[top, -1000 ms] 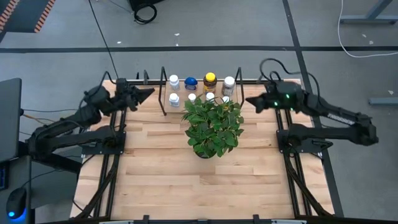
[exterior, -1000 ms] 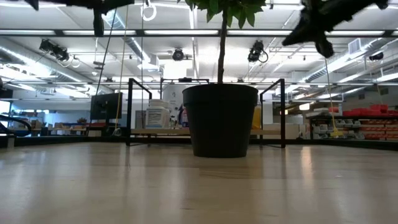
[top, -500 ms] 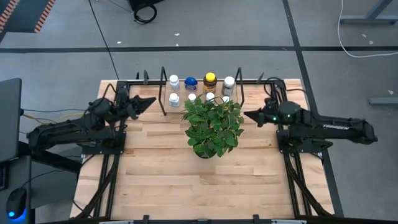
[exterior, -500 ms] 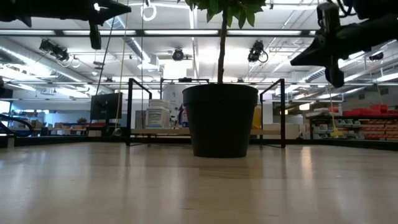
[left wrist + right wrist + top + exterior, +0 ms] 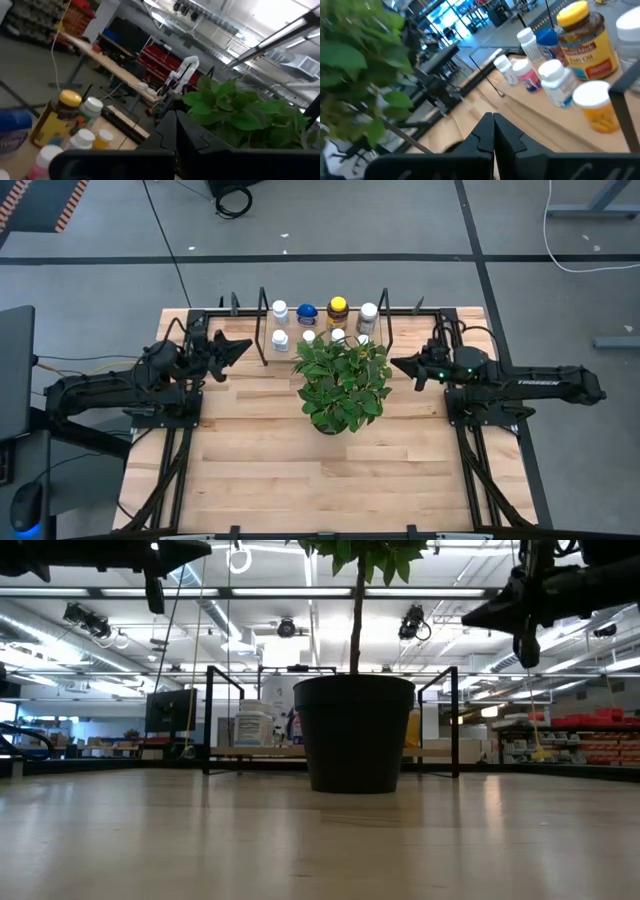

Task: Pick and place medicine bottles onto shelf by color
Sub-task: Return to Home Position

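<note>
Both arms have drawn back from shelf (image 5: 264, 338) vs 1 s ago, prob. homing, sorting apparently done. Table (image 5: 300, 470): plant (image 5: 342, 380) at centre, shelf just behind plant. L gripper (image 5: 243, 343) left of plant, R gripper (image 5: 395, 363) right of plant; each w/ fingers pressed together, holding nothing. Medicine bottles (image 5: 338, 307) all on shelf behind plant
</note>
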`<state>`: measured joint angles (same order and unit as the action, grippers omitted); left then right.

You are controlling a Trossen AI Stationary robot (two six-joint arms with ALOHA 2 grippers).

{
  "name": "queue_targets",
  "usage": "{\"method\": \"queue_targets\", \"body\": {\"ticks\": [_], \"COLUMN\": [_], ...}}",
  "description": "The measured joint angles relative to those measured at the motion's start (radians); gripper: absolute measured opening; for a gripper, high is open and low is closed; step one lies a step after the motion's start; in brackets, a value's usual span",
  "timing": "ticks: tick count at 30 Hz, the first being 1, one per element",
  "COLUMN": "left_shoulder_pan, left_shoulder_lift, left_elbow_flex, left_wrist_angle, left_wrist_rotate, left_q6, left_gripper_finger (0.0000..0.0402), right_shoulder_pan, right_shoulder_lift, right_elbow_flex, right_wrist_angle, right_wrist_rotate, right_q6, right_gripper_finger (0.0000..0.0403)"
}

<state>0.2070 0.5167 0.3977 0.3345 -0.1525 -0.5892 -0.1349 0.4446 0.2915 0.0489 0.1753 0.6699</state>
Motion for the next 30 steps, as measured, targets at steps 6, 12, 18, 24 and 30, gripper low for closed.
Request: {"method": "queue_targets", "body": {"ticks": [6,12,18,24,30], "left_shoulder_pan": [-0.021,-0.068,-0.116,-0.186,-0.217], "left_shoulder_lift": [-0.051,-0.122,-0.166,-0.21,-0.371], "left_elbow_flex": [-0.166,-0.389,-0.389,-0.389,-0.389], "left_wrist_angle": [0.123,0.493,0.386,0.265,0.063], "left_wrist_rotate": [0.006,-0.042,-0.046,-0.043,-0.047], "left_q6": [-0.032,-0.04,0.033,0.059,0.095], "left_gripper_finger": [0.0001,0.0001,0.0,0.0,0.0], "right_shoulder_pan": [0.0,0.004,0.064,0.125,0.147], "right_shoulder_lift": [0.0,-0.001,0.001,0.002,-0.035], "right_elbow_flex": [-0.078,-0.213,-0.284,-0.284,-0.284], "right_wrist_angle": [0.035,0.269,0.253,0.181,0.151], "right_wrist_rotate": [-0.003,-0.017,0.044,0.105,0.116], "right_q6": [-0.018,-0.024,-0.093,-0.152,-0.187], "right_gripper_finger": [0.0005,0.0005,0.0005,0.0005,0.0005]}}
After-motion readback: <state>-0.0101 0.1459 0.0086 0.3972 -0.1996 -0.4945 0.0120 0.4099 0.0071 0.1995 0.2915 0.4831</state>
